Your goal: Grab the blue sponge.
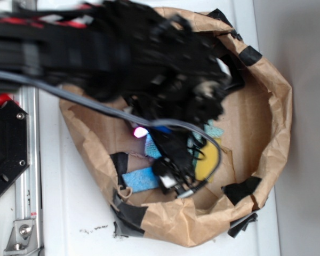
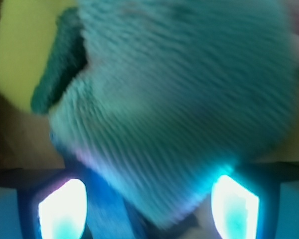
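The paper bag (image 1: 266,160) is viewed from above by the exterior camera, at a distance. The teal cloth (image 2: 179,99) is viewed closely by the wrist camera. Cloth and yellow sponge (image 1: 207,160) are shared.

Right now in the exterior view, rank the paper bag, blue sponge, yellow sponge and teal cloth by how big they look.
1. paper bag, by far the largest.
2. blue sponge.
3. yellow sponge, looking about as big as the blue one; the arm covers part of it, so I won't split them.
4. teal cloth, only scraps showing; true size cannot be told.
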Available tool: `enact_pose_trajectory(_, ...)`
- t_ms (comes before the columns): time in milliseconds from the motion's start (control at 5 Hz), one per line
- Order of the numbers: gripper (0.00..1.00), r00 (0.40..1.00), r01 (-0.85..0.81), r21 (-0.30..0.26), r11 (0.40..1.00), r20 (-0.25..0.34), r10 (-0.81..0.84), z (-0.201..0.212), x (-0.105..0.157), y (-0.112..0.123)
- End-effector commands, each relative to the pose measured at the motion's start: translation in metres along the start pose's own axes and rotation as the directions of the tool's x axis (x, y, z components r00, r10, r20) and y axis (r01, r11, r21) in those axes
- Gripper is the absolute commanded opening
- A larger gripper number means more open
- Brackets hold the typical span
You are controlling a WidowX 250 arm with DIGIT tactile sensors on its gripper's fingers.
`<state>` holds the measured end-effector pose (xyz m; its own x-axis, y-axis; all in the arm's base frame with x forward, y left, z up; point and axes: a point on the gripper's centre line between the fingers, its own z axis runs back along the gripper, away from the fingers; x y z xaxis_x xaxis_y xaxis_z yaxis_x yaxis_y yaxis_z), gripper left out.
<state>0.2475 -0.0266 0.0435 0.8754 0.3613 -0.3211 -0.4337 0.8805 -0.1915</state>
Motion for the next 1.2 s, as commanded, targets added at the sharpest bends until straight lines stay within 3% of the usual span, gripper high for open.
enact_pose_trajectory(0, 1.00, 0.995, 0.096, 0.063, 0.993, 0.003, -0.097, -0.023, -0.017, -0.032)
enact_pose_trajectory(400, 1.00, 0.987, 0.157, 0.138, 0.978, 0.014, -0.160, -0.044, -0.050, -0.039)
enact_pose_trajectory(600, 0.00, 0.986, 0.165, 0.160, 0.973, 0.008, -0.169, -0.046, -0.049, -0.036)
enact_pose_trajectory(800, 0.00, 0.977, 0.179, 0.198, 0.964, 0.083, -0.199, -0.019, -0.041, -0.025)
enact_pose_trajectory(1000, 0.00, 0.942, 0.215, 0.211, 0.953, 0.213, -0.260, 0.027, -0.037, -0.004)
